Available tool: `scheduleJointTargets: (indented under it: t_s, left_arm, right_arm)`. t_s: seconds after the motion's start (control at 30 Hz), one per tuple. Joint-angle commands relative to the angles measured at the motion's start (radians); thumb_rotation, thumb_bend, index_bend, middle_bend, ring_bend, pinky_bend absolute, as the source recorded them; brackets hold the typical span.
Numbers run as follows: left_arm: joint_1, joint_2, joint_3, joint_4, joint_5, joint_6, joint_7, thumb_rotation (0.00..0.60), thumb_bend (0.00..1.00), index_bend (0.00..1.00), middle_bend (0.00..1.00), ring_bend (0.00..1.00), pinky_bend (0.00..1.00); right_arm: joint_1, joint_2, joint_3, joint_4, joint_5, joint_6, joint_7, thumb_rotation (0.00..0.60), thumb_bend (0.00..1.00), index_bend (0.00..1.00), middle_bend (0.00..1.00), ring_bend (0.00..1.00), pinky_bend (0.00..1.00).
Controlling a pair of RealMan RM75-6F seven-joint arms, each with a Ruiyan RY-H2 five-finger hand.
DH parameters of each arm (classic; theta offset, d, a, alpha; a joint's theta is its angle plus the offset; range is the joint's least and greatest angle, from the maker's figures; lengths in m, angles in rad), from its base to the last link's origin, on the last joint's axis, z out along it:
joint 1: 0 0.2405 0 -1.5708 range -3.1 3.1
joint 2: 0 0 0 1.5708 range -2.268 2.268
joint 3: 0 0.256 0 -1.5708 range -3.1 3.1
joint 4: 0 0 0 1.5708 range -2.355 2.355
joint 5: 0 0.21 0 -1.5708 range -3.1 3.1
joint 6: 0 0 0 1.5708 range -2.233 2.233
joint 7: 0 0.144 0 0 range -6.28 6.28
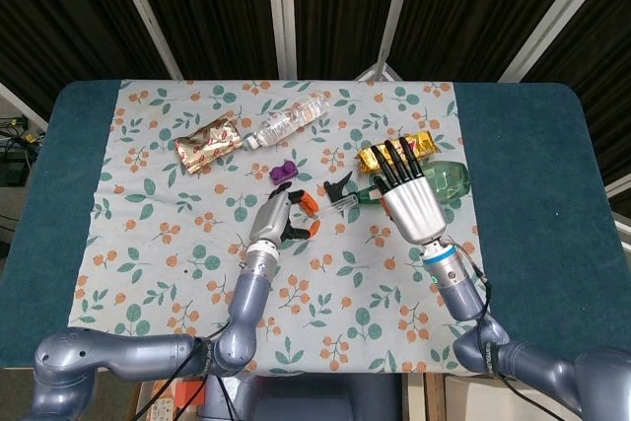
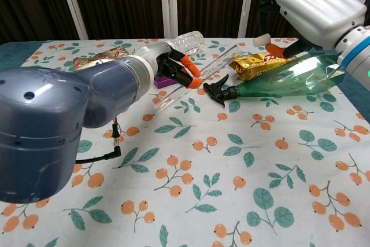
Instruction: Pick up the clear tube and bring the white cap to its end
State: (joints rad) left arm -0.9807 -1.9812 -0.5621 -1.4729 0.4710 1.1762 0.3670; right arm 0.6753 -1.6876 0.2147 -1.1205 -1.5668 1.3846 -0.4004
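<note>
In your left robot hand (image 2: 176, 67), fingers are closed around the clear tube (image 2: 199, 73), tilting well above the surface. It looks light, stiff, slippery; be gripping mid-length. Your right robot hand (image 2: 303, 1) is pinching the white cap (image 2: 261, 39) beyond the tube's far end.

left robot hand (image 1: 277, 215) hides part of the clear tube (image 2: 199, 69).

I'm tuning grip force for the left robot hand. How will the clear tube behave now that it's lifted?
The clear tube looks straight and rigid, so it probably won't sag. Its smooth, round, glossy wall suggests it may slip or twist between the left robot hand's fingers, and roll if dropped on the tablecloth. Thin and see-through, it is likely light.
</note>
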Motion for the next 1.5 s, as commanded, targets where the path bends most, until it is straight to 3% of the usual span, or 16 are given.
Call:
scheduleJointTargets:
  t_s: [0.03, 1.5]
  left_arm:
    - [0.002, 0.002, 0.000, -0.002, -0.001, 0.001, 0.002, 0.600, 0.61, 0.64, 0.50, 0.06, 0.00]
    - [-0.004, -0.026, -0.011, -0.012, -0.015, 0.016, 0.023, 0.600, 0.61, 0.63, 0.50, 0.06, 0.00]
  right_arm:
    - [0.001, -0.003, -0.004, -0.003, -0.002, -0.001, -0.003, 0.600, 0.46, 0.61, 0.16, 0.06, 0.00]
    - [0.010, -0.026, -0.010, -0.027, 0.006, -0.009, -0.029, 0.600, 0.46, 0.61, 0.16, 0.06, 0.00]
